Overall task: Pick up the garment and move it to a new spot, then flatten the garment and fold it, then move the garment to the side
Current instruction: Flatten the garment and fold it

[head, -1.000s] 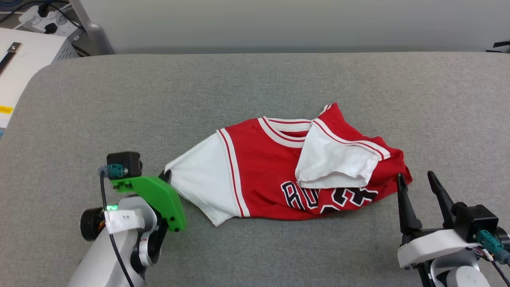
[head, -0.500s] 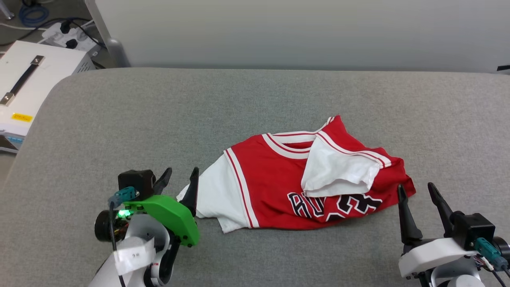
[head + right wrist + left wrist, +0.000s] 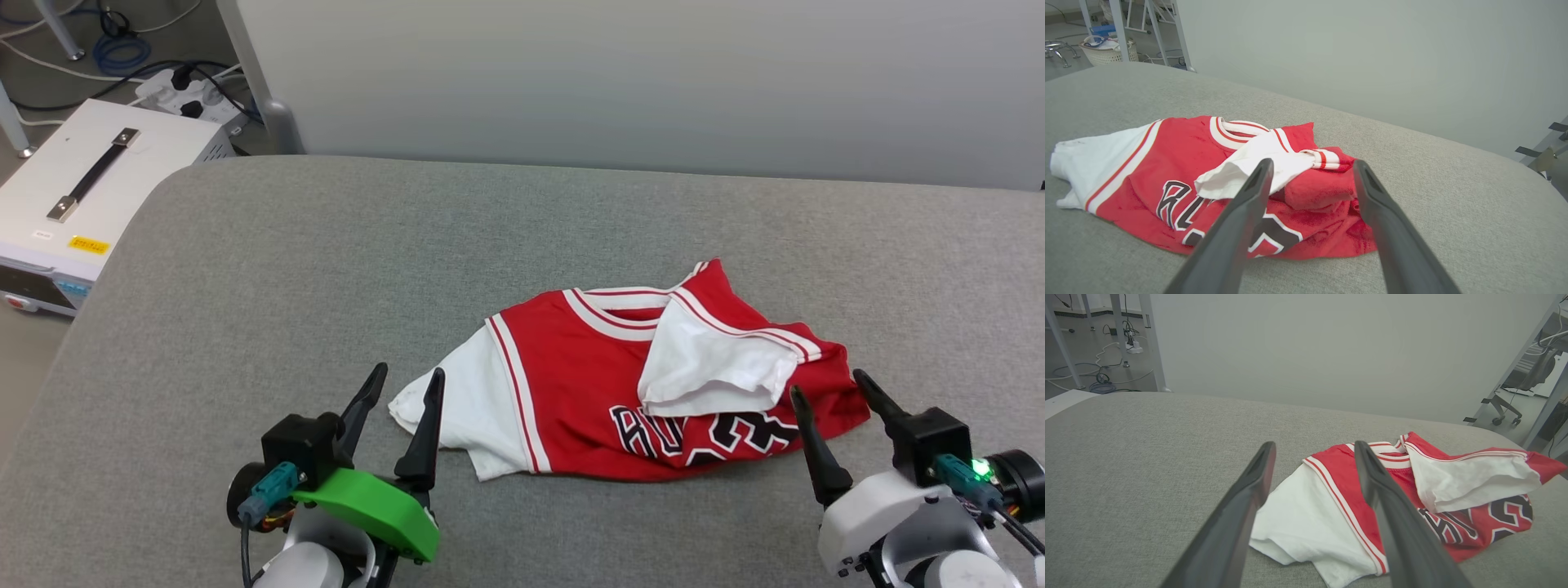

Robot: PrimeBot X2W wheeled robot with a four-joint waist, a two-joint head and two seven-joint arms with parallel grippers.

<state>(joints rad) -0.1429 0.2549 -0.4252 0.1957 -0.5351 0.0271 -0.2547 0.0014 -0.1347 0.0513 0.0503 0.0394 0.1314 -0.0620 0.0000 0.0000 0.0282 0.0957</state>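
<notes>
Garment (image 3: pixel 588 384) lies between left pincer (image 3: pixel 411 370) and right pincer (image 3: pixel 825 382).

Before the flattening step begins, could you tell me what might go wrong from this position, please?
1. The jersey lies crumpled, one white sleeve flopped over its lettering; a pinch there could catch several layers and prevent flattening.
2. The open left gripper sits at the other sleeve; closing there might grab only a thin hem that slips out.
3. The open right gripper, beside the bunched red end, might drag fabric rather than lift it.
</notes>
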